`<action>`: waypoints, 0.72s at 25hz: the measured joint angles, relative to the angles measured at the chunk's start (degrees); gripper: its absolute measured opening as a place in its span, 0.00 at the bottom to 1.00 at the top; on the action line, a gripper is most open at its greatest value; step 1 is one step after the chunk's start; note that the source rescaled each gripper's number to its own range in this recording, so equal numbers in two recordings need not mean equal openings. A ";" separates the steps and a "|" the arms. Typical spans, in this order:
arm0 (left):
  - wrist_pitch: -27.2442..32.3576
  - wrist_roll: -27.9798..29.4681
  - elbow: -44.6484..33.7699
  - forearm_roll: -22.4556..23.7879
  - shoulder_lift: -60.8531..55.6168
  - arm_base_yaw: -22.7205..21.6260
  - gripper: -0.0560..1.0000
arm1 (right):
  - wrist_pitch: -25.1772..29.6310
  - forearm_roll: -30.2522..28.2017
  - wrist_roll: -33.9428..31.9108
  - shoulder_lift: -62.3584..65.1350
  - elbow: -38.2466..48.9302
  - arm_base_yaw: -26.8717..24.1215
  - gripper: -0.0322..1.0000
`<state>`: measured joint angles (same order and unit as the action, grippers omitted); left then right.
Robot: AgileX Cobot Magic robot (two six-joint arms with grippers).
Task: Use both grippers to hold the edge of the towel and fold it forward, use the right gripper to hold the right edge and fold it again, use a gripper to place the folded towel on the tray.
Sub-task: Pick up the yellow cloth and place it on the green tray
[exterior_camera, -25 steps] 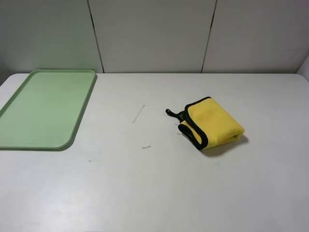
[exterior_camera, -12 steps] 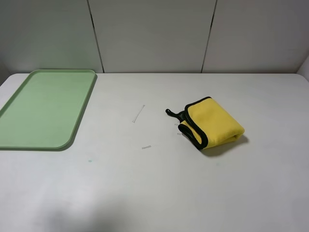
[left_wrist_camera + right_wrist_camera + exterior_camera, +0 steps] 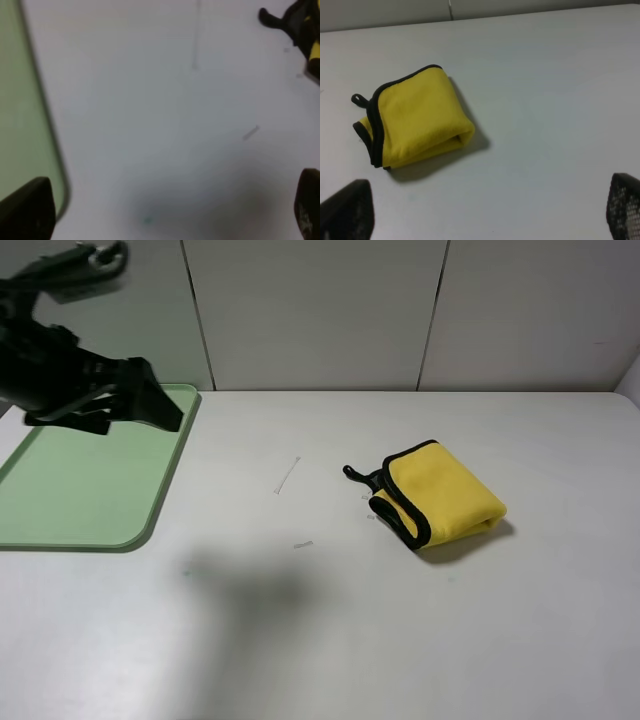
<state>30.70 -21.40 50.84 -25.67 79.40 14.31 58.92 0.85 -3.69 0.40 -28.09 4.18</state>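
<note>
Towel (image 3: 440,495) lies folded in a compact bundle on the table (image 3: 300,640), not on the tray (image 3: 90,490). Both folds look done, so the placing step is likely what's left. Left gripper (image 3: 167,212) has its fingers spread wide and holds nothing. It hangs above the tray's far right corner, and the towel is well apart from it, off toward the right arm's side. Only the black loop (image 3: 267,17) and a bit of the towel's corner show at the rim of its camera. Right gripper (image 3: 485,210) is also spread wide and empty, and out of sight in the high view. The towel sits whole ahead of its fingers, shifted a little toward the left arm. The bundle's long axis runs skewed to the table edge, with the black edge (image 3: 400,510) facing the left arm and the rounded fold facing away. Right arm looks better lined up, but the tray is on the left arm's side.
</note>
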 joint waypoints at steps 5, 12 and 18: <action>-4.48 4.77 6.32 -0.21 11.16 10.24 0.96 | 0.00 0.00 0.00 0.00 0.00 0.00 1.00; -9.83 9.70 14.42 0.45 23.98 20.64 0.96 | 0.00 -0.06 0.00 0.00 0.00 0.00 1.00; -15.79 13.05 20.47 0.45 32.13 25.81 0.96 | 0.00 -0.06 0.00 0.00 0.00 0.00 1.00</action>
<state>14.90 -8.35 71.31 -25.22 111.53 40.13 58.92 0.78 -3.69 0.40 -28.09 4.18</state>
